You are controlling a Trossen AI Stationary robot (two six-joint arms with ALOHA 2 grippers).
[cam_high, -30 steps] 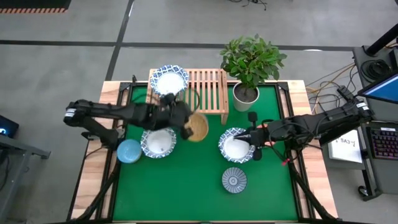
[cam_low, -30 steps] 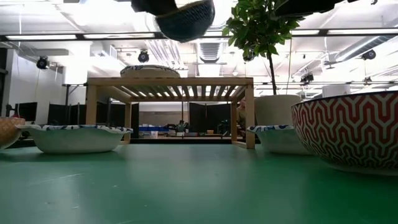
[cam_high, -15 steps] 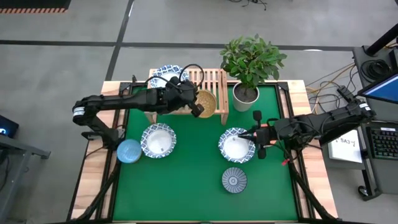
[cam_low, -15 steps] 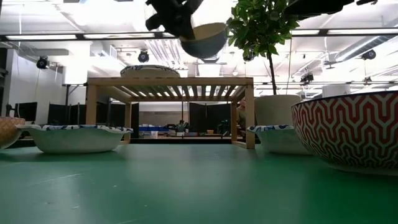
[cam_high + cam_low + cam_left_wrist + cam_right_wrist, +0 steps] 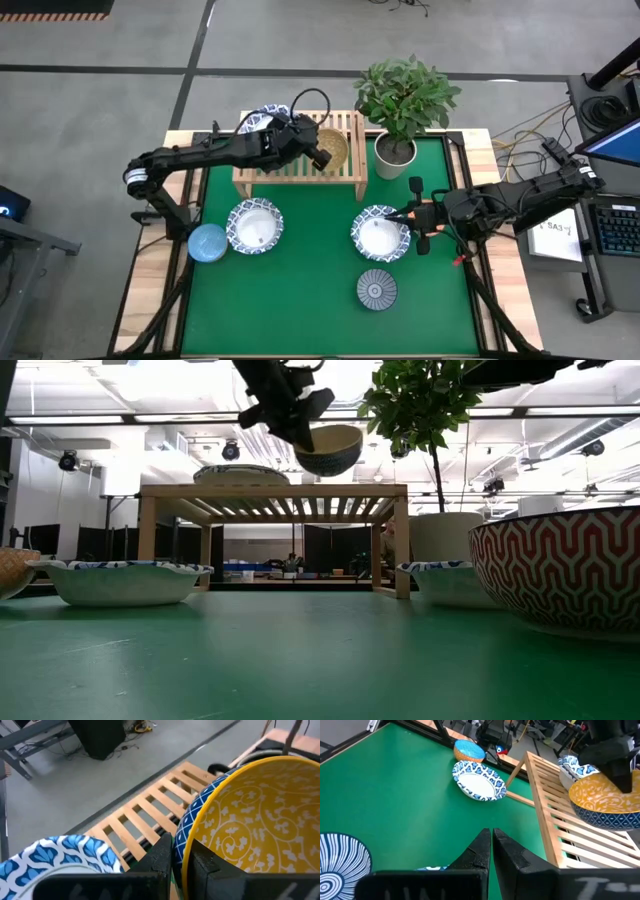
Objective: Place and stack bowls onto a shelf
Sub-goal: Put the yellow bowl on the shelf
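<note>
While the green table mat (image 5: 300, 290) spreads under everything, the light-wood shelf (image 5: 300, 172) stands at its far edge and serves as the landmark. Just to the right of the shelf, as the overhead camera shows it, is a leafy potted plant (image 5: 404, 100) in a white pot.

Reaching over the shelf's slatted top, the left arm carries a mustard-yellow bowl (image 5: 332, 150) with a dark blue patterned outside; the left gripper (image 5: 316, 156) is clamped narrowly on that bowl's rim, one finger inside and one outside. From table height the bowl hangs in the air above the shelf, not touching the slats. On the shelf's left end rests a white bowl with a blue patterned rim (image 5: 262, 120), partly hidden by the arm.

In front of the shelf on the mat lie two more white blue-rimmed bowls: one before its left part (image 5: 255, 226), another before its right end (image 5: 379, 232). The right gripper (image 5: 417, 217) hovers at the right edge of that second bowl, fingers pressed together and holding nothing.

A light-blue bowl (image 5: 207, 242) sits left of the first bowl, well in front of the shelf's left leg. A small grey-blue striped bowl (image 5: 377, 290) lies farthest in front of the shelf.
</note>
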